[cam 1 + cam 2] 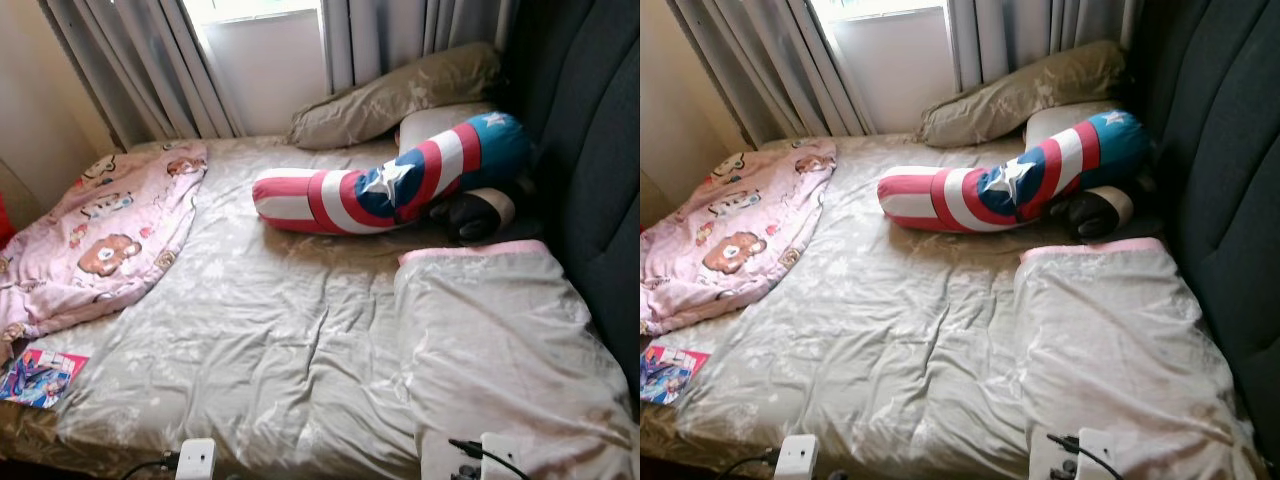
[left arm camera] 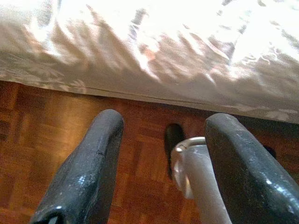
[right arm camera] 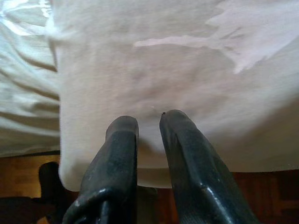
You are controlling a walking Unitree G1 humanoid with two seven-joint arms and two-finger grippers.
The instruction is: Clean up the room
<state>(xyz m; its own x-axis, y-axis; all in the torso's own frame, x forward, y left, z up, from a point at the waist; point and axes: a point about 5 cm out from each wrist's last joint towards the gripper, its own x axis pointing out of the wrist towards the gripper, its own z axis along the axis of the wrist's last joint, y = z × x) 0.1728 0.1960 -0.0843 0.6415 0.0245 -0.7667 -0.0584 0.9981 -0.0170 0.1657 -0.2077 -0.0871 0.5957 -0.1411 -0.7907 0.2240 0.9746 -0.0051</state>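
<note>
Bedding: folded blanket [image 1: 500,340] lies on the bed's right side near the headboard [image 1: 600,180]. Soft, light, floppy; best pinched at its near edge. Right gripper [image 3: 148,122] nearly closed, empty; left gripper [image 2: 163,126] spread wide over floor.

Two white, boxy wrist housings show at the lower edge of the head views, the left one [image 1: 196,459] with a black cable running off its side and the right one [image 1: 497,457] with a black cable and plug crossing its top. The left pincer [image 2: 161,168] has two long, glossy black fingers [image 2: 86,172] with rounded tips and faint scuffs. The right pincer [image 3: 149,122] has the same dark, smooth, rounded fingers [image 3: 187,163].
</note>
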